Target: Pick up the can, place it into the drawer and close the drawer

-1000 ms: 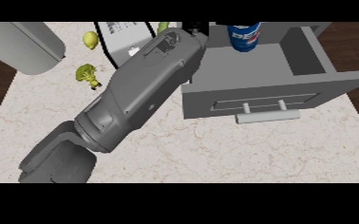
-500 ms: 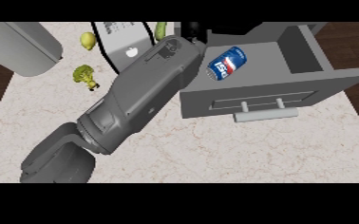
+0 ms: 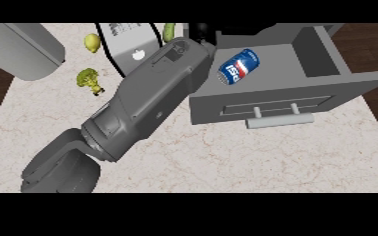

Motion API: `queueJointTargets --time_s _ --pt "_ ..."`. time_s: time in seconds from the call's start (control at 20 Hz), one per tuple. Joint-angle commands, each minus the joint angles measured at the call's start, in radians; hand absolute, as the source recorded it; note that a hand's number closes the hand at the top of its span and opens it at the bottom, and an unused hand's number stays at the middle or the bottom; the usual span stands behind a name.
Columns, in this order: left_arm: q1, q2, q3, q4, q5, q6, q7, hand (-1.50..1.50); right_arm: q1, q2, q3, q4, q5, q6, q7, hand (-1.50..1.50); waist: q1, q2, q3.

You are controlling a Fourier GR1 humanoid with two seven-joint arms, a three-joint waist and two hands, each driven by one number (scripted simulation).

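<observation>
can [image 3: 238, 67] lying in open drawer [image 3: 325, 61]

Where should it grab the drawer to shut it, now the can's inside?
Take the bar handle on the drawer front, coming from the view's lower side. The bar stands off the panel on two posts, leaving room for fingers to wrap it, and it sits mid-panel, so the push should run straight. The can lies inside.
</observation>
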Motion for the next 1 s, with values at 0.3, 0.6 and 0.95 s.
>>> queueJointTargets --time_s 0.3,0.6,0.95 --pt "-0.018 0.000 0.019 -0.012 0.050 -0.038 -0.091 -1.50 -0.063 -0.019 0.050 -0.147 0.273 0.074 -0.151 -1.50 0.028 0.000 -0.001" --pt "-0.063 0.000 0.019 -0.008 0.065 0.001 -0.086 -1.50 -0.148 -0.032 0.164 -0.156 0.535 0.060 -0.174 -1.50 0.061 -0.003 -0.002" --pt "0.012 0.000 -0.022 -0.093 0.087 0.020 -0.103 -1.50 -0.304 -0.018 0.408 -0.022 0.922 -0.006 -0.228 -1.50 0.089 -0.008 -0.002"
